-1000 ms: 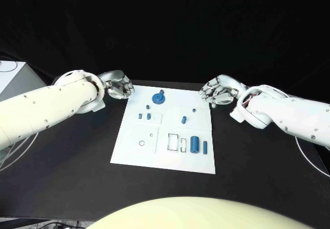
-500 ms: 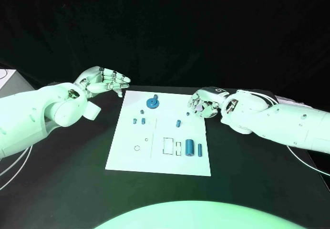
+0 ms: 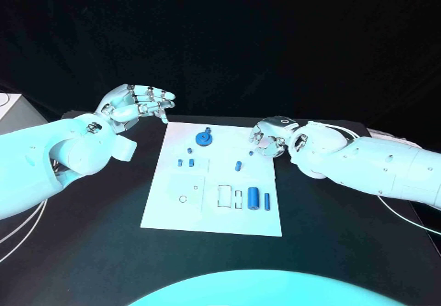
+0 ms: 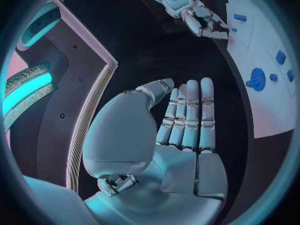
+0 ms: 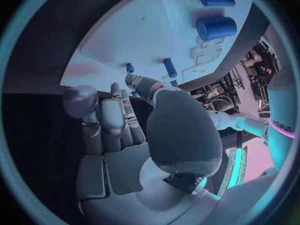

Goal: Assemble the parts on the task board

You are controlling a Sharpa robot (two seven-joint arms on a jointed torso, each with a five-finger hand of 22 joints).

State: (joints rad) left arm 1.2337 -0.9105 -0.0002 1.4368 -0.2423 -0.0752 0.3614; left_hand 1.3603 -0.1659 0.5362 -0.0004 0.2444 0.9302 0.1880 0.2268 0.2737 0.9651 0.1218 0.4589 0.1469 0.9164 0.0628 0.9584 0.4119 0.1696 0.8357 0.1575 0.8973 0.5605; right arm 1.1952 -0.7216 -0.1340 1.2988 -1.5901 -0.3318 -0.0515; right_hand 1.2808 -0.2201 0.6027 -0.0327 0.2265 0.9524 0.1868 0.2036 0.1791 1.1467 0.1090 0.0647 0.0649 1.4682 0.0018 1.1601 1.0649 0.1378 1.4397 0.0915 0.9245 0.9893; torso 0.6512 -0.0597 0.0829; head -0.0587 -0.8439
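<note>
The white task board (image 3: 207, 213) lies in the middle of the black table. On it are a blue round part (image 3: 204, 136) at the far end, small blue pegs (image 3: 191, 162), a peg (image 3: 238, 166) and two blue cylinders (image 3: 253, 197) beside empty slots (image 3: 225, 195). My left hand (image 3: 137, 102) is raised off the board's far left corner, fingers straight and together, holding nothing (image 4: 187, 120). My right hand (image 3: 269, 137) hovers at the board's far right edge, fingers curled in and empty (image 5: 115, 130). The right wrist view shows the cylinders (image 5: 216, 28) and pegs (image 5: 169, 66).
Black table (image 3: 92, 210) surrounds the board on all sides. A pale box corner (image 3: 11, 108) stands at the far left. A small ring mark (image 3: 183, 198) sits on the board's left half.
My left hand has lifted away from the board's corner and uncurled its fingers. My right hand has drifted closer to the board's far right edge. The camera has shifted.
</note>
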